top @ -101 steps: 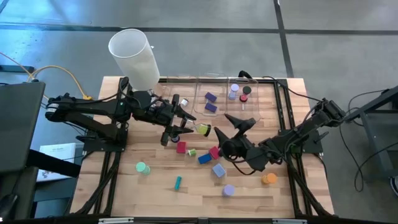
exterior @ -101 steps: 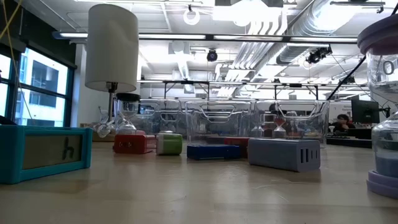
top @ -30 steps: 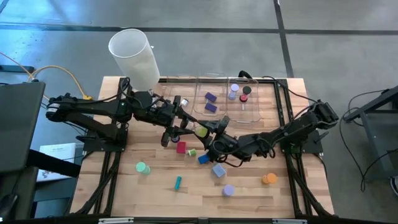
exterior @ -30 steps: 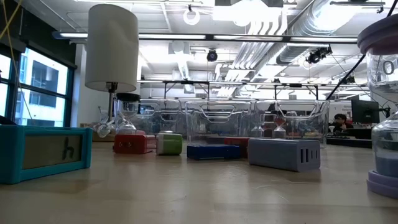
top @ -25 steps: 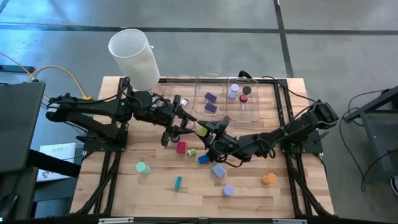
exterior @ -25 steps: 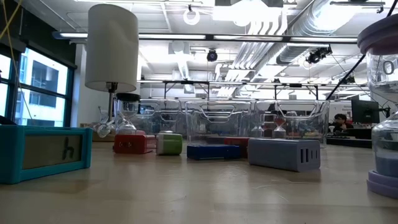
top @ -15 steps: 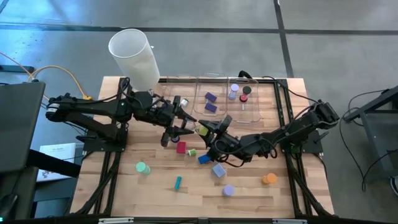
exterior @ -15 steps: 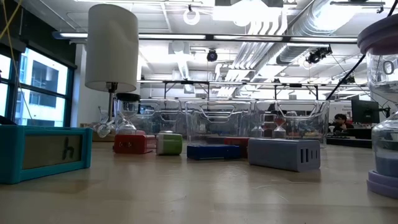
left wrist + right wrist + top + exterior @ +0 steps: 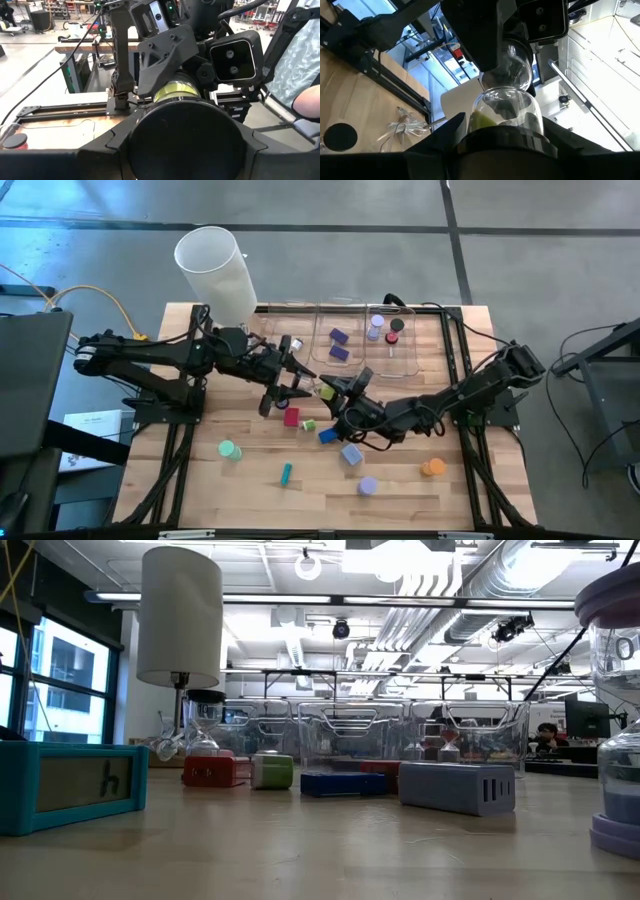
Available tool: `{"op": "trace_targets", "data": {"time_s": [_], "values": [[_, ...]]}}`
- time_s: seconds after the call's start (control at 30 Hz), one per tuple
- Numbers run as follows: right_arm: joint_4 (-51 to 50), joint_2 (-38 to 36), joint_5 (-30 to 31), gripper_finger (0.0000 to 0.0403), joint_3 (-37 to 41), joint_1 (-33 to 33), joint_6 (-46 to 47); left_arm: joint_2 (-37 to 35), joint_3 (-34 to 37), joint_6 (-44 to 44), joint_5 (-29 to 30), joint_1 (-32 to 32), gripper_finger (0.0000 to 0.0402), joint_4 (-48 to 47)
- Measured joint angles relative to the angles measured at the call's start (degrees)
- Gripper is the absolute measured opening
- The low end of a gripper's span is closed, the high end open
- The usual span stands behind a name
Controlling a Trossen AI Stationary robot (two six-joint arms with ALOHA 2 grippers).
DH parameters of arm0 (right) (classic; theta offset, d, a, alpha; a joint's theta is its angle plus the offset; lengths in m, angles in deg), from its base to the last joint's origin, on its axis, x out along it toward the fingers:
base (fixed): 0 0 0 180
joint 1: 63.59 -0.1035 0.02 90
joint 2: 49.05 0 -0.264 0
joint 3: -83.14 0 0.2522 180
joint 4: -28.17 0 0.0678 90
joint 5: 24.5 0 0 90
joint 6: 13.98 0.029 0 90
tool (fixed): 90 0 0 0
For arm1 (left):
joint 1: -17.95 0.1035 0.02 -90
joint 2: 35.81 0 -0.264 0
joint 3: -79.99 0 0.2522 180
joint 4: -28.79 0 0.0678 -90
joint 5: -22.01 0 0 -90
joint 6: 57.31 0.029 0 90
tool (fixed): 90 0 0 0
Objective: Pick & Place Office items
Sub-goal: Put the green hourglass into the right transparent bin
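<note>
A small hourglass with black end caps and yellow-green sand is held level in the air over the table's middle, between my two grippers. My left gripper comes from the left and is shut on one end. My right gripper comes from the right and is shut on the other end. Loose on the wood lie a red block, a blue block, a lavender block, a green roll, a teal stick, a lavender roll and an orange roll. My left gripper has the hourglass's black round end cap between its two fingers, coming level from the table's left. The hourglass points straight away from it, clear of the table. My right gripper holds the opposite black cap between its two fingers, coming level from the table's right. The glass bulbs stick out ahead of it toward the left gripper.
Two clear bins at the far side hold purple blocks and small rolls. A tall white cylinder stands at the far left corner. A small green piece lies below the grippers. The near left of the wood is bare.
My left arm has kept its place, and my right gripper has moved in and closed on the hourglass. It stays level and clear of the table.
</note>
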Motion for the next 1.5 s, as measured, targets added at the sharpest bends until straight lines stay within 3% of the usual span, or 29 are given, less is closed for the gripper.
{"op": "trace_targets", "data": {"time_s": [0.2, 0.5, 0.63, 0.9, 1.03, 1.17, 1.5], "values": [[-0.02, 0.00, 0.22, 0.0182, 0.00, -0.57, 0.32, 0.02, 0.00, 2.22, -0.15, -0.04, 0.0204, 0.08], [-2.98, 0.00, 3.07, 0.0182, 0.06, -0.65, 2.47, -0.11, -0.04, 3.96, -0.25, -0.04, 0.0312, 0.53], [-9.28, 0.00, 7.63, 0.0182, 0.04, -0.66, 6.60, -0.26, -0.04, 3.98, 1.40, 0.02, 0.0336, 0.32], [-25.69, 0.00, 17.60, 0.0182, 0.04, -0.14, 17.26, -0.52, -0.04, 3.33, 5.47, 0.47, 0.0340, -0.49], [-36.07, -0.02, 21.90, 0.0182, 0.04, 0.73, 25.96, -0.52, -0.04, 2.17, 5.54, 0.55, 0.0340, -1.48], [-49.77, -0.02, 22.11, 0.0182, 0.04, 1.63, 38.63, -0.52, -0.04, 1.78, 5.54, 0.55, 0.0340, -2.52], [-80.89, -2.52, 9.45, 0.0187, 0.00, 2.85, 76.14, -0.52, -0.04, 1.64, 5.56, 0.55, 0.0340, -3.99]]}}
